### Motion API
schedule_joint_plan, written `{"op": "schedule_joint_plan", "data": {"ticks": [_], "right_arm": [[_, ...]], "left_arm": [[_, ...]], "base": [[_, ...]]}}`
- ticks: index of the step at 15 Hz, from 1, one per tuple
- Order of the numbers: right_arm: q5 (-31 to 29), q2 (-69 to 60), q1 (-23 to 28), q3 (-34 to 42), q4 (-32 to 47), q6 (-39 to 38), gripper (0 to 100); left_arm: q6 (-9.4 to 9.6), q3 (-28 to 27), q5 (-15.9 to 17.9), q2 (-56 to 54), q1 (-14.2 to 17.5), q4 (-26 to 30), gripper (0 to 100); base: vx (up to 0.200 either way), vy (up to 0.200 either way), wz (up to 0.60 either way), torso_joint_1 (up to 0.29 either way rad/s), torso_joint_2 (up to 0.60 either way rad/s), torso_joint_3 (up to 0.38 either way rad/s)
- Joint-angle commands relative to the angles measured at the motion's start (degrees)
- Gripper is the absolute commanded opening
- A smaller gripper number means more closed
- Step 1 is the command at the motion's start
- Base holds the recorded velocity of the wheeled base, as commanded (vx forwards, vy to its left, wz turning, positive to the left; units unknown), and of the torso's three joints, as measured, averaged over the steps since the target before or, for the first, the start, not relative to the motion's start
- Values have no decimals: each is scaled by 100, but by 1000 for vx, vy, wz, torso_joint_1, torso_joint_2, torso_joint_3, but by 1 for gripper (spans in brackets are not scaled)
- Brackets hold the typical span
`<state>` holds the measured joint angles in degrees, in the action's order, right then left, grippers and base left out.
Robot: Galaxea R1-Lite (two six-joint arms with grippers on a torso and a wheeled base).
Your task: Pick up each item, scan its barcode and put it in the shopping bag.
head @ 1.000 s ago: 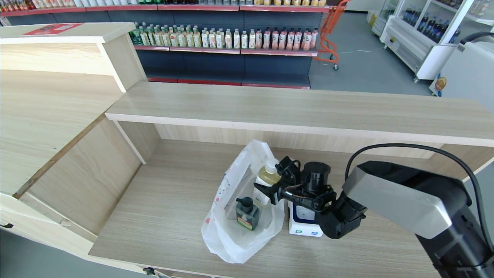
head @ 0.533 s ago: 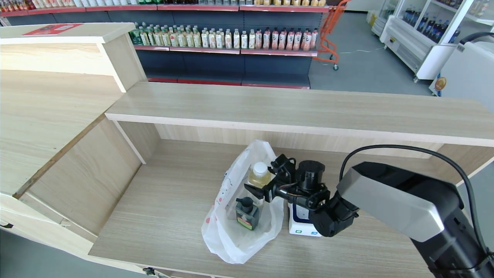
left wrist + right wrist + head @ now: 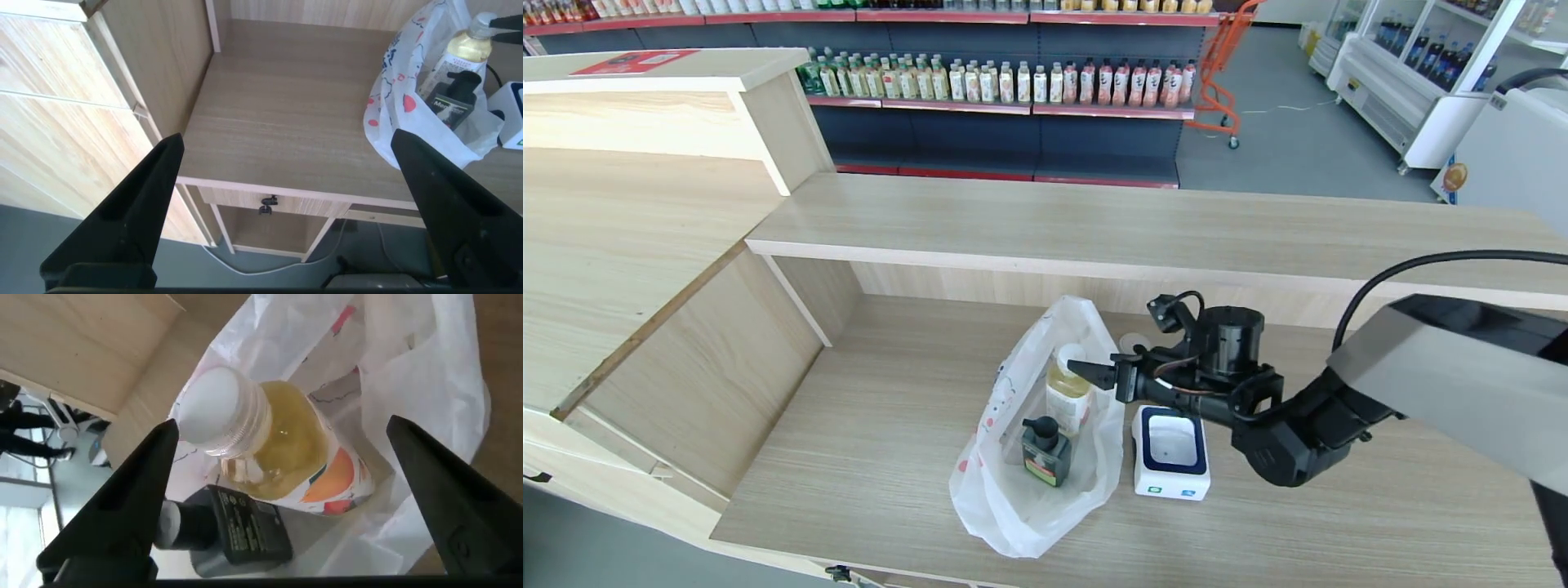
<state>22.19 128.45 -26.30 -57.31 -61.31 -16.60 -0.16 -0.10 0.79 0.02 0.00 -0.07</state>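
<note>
Holds right gripper (image 3: 1098,365) spread just beside bottle (image 3: 1066,394) standing in bag (image 3: 1013,514) near counter's (image 3: 874,457) front edge; left gripper (image 3: 286,140) spread too

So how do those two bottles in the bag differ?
The yellow bottle is taller and see-through, with yellowish liquid inside; the pump bottle is shorter and dark. The yellow bottle has a round white cap, the pump bottle a black pump head. The pump bottle stands nearer the robot, the yellow bottle behind it. Both stand inside the white shopping bag.
</note>
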Motion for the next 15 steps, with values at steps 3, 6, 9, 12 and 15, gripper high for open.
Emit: {"op": "schedule_joint_plan", "data": {"ticks": [3, 6, 9, 12, 15], "right_arm": [[31, -3168, 590, 2101, 989, -185, 100], [-39, -5049, 1285, 2786, 2448, 447, 100], [-742, -7053, 1812, 3709, 4030, 764, 100], [-1182, -9338, 2137, 4913, 4505, 1054, 100], [-1190, -11562, 2797, 5731, 4865, 1485, 100]], "left_arm": [[-2, 1, 0, -2, 0, -1, 100], [-2, 1, 0, -2, 0, -1, 100], [-2, 1, 0, -2, 0, -1, 100], [-2, 1, 0, -2, 0, -1, 100], [-2, 1, 0, -2, 0, -1, 100]], "base": [[0, 0, 0, 0, 0, 0], [0, 0, 0, 0, 0, 0], [0, 0, 0, 0, 0, 0], [0, 0, 0, 0, 0, 0], [0, 0, 0, 0, 0, 0]]}}
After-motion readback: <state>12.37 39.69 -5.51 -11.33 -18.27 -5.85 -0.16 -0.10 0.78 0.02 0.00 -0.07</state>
